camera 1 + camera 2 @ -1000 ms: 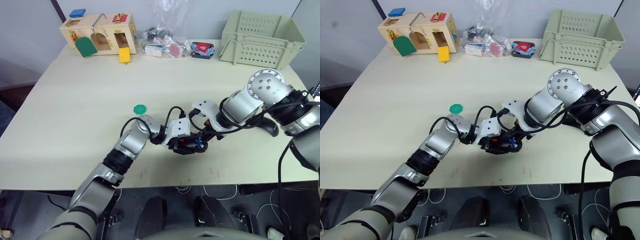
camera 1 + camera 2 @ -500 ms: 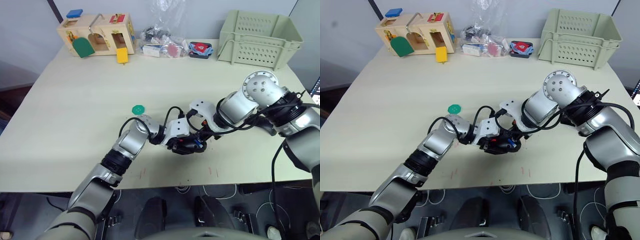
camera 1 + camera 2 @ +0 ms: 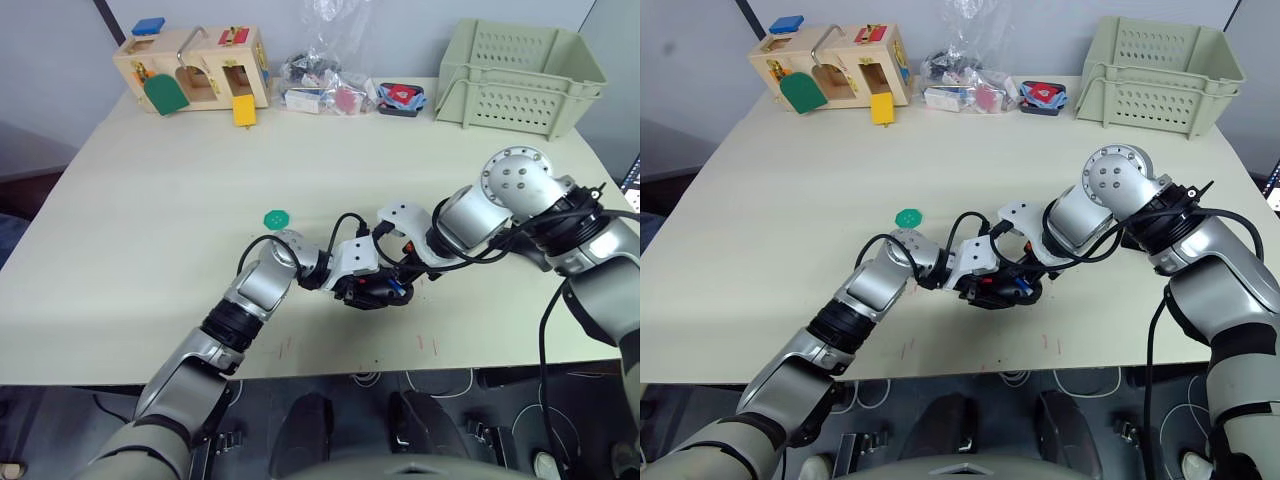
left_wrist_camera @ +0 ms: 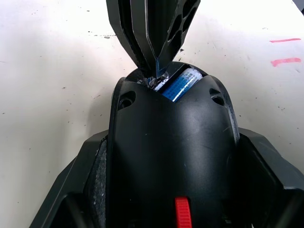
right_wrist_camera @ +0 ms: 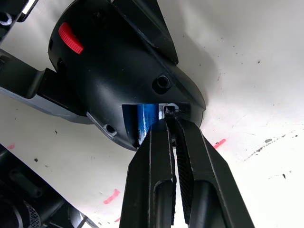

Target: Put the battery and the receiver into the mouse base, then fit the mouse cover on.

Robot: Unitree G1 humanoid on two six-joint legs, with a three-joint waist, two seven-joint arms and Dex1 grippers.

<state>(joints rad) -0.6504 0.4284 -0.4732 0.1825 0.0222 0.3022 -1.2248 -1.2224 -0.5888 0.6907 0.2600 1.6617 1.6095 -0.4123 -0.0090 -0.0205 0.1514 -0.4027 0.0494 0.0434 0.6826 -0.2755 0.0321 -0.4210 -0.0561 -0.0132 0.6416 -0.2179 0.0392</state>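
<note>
Far left at the table's back edge: wooden toy box (image 3: 197, 68), not in play. Green disc (image 3: 278, 218) lies on the table (image 3: 130, 220), just behind the left arm.

Left gripper (image 4: 161, 209) is clamped on the mouse base (image 4: 166, 156), one finger on each flank, holding it steady near the front edge at centre. The base's red patch (image 4: 182, 213) shows on its top.

Battery (image 4: 179, 84) already sits in the base's slot, its blue-and-white body lying in the open bay at the far end. Battery step looks done.

Right gripper (image 5: 170, 113) comes in from the right with its fingers pressed together, tips at the bay edge just beside the battery. Something small and dark sits at the tips. Probably the receiver, too small to confirm. My read: the receiver is being seated now and is not clearly home yet.

Cover: a dark curved thing under the right forearm could be it, cannot tell. The base's bay is open, so the cover is not on.

Back right: pale crate (image 3: 525, 75), back centre: plastic bag of bits (image 3: 325, 80), both idle.

Left to do: finish the receiver, then fetch and fit the cover.
</note>
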